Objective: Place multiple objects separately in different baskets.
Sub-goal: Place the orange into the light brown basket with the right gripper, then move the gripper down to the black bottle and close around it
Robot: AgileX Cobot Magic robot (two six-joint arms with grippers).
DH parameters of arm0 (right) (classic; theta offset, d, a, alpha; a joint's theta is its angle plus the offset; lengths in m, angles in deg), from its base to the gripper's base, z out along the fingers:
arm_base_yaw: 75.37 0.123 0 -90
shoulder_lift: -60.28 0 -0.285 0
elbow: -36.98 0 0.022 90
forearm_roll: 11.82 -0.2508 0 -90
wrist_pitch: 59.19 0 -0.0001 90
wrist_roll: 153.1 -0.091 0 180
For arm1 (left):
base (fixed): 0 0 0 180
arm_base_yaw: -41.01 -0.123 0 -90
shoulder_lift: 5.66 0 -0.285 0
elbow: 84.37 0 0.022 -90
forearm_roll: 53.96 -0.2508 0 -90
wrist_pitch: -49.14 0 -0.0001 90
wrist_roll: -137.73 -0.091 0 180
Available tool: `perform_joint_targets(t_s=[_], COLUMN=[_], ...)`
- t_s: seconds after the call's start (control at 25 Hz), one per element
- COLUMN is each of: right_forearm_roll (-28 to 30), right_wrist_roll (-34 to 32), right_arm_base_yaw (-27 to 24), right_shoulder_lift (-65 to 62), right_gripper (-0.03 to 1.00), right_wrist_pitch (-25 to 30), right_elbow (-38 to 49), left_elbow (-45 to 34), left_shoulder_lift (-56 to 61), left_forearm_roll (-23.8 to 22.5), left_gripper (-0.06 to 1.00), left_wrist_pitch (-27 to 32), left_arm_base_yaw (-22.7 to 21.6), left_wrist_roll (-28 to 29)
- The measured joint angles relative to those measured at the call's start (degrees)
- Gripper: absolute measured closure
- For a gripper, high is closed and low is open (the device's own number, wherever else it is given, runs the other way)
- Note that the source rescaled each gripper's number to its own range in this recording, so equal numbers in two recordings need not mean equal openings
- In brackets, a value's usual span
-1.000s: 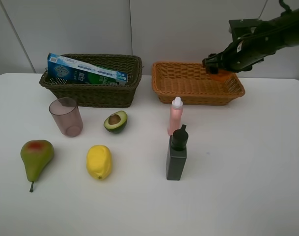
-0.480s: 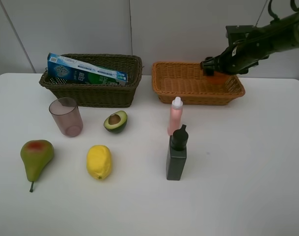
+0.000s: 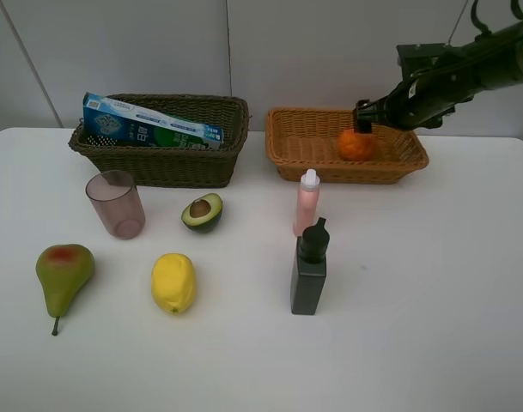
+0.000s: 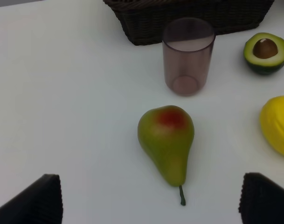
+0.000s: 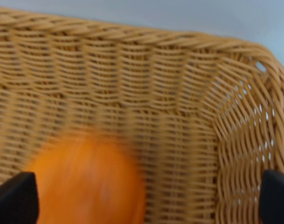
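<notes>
Rolling is likely: orange is blurred in tan basket and could be clipped by right gripper, spread wide near it; left gripper is spread wide, empty

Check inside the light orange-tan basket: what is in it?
Only an orange shows inside the light orange-tan basket. Its near wall hides a strip of the floor in the high view.

High camera overlooks the table; wrist cameras closely share pear, orange.
</notes>
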State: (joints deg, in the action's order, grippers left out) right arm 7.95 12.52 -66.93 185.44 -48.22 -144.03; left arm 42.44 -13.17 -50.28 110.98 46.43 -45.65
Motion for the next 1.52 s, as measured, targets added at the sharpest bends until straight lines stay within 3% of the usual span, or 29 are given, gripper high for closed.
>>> perform_joint_targets(t_s=[0.2, 0.44, 0.64, 1.12, 1.32, 1.52], right_forearm_roll=[-0.83, -9.20, -10.72, -13.56, -15.17, -15.23], right_wrist_roll=[0.00, 0.06, 1.29, 3.38, 0.01, -3.97], right_arm_base_yaw=[0.00, 0.00, 0.00, 6.37, 11.35, 17.15], right_shoulder_lift=[0.00, -0.14, -3.37, -13.61, -16.56, -18.76], right_gripper=[-0.03, -0.03, -0.03, -0.03, -0.03, -0.03], right_wrist_pitch=[-1.11, -0.44, 3.33, 25.84, 35.00, 37.64], right_elbow=[0.00, 0.00, 0.00, 0.00, 0.07, 3.50], left_elbow=[0.00, 0.00, 0.00, 0.00, 0.00, 0.00], left_shoulder_lift=[0.00, 0.00, 0.00, 0.00, 0.00, 0.00], left_forearm_roll=[0.00, 0.00, 0.00, 0.00, 0.00, 0.00], left_gripper=[-0.06, -0.06, -0.06, -0.06, -0.06, -0.06], left_wrist_pitch=[0.00, 0.00, 0.00, 0.00, 0.00, 0.00], left_arm_base_yaw=[0.00, 0.00, 0.00, 0.00, 0.00, 0.00], left_wrist_roll=[0.00, 0.00, 0.00, 0.00, 0.00, 0.00])
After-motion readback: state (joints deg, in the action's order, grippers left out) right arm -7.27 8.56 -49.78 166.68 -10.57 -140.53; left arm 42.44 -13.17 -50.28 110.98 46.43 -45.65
